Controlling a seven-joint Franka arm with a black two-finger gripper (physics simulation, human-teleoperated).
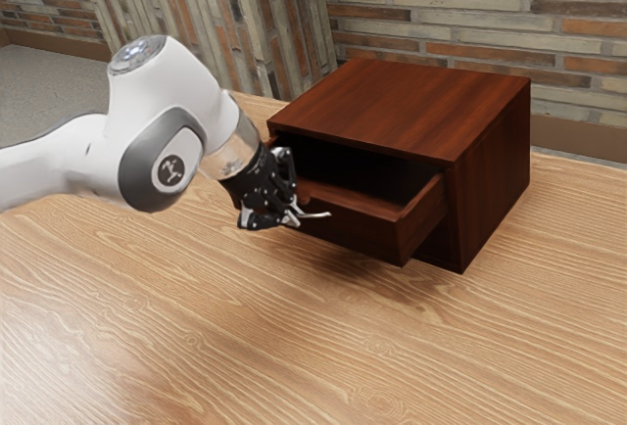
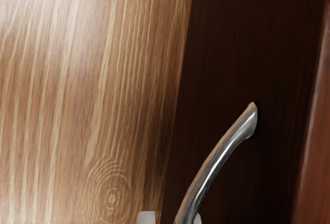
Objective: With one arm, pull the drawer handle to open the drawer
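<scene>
Nothing lies on the table [image 1: 294, 347] besides the dark wooden cabinet [image 1: 411, 112], and nothing stands between my arm [image 1: 147, 141] and it. The drawer [image 1: 358, 234] sits partly pulled out of the cabinet's opening, with a dark gap above its front panel. Its curved metal handle [image 1: 315, 214] sticks out from the front toward the exterior view's left.

The table is light, strongly grained wood. A brick wall [image 1: 470, 14] runs behind it, and grey floor [image 1: 39, 92] shows at the exterior view's upper left.

My arm comes in from the exterior view's left, the wrist angled down and toward the drawer front. The gripper [image 1: 269, 217] is right at the handle's near end. I cannot tell whether it is clenched on the bar or loose.

From the wrist camera the handle [image 2: 221, 152] curves off the dark drawer front [image 2: 258, 53] toward my hand, with the table [image 2: 77, 105] beside it.
</scene>
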